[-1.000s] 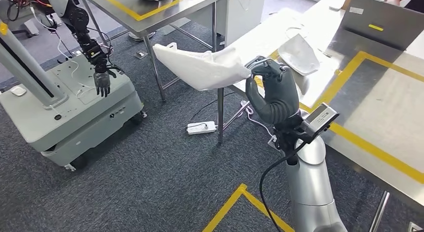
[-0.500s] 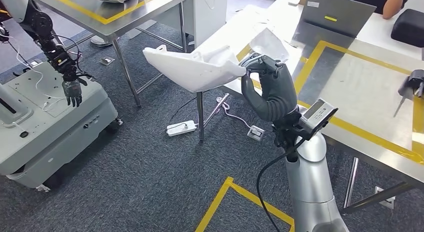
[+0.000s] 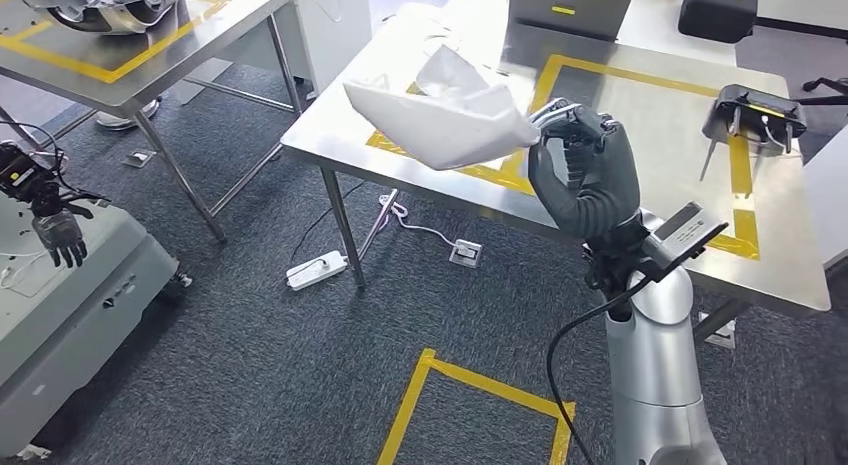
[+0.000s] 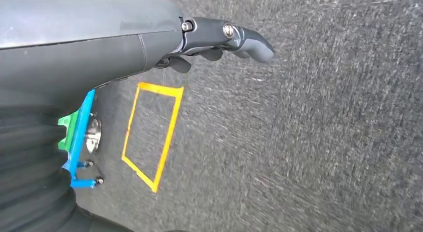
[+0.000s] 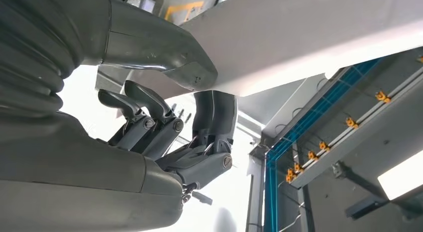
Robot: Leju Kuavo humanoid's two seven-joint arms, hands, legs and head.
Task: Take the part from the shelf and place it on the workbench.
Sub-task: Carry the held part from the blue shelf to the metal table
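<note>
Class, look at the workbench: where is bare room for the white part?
Inside the yellow tape frame, the steel between the white part in the right hand and the black device lies bare. Crowded: the near-left corner, with another white piece.

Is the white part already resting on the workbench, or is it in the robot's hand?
In hand. The right hand grips the white part by one end, above the workbench corner.

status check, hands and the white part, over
Right hand grips white part, held over the near corner of the workbench, not set down. Left hand hangs empty above carpet. Another white part and a black fixture sit on the bench.
</note>
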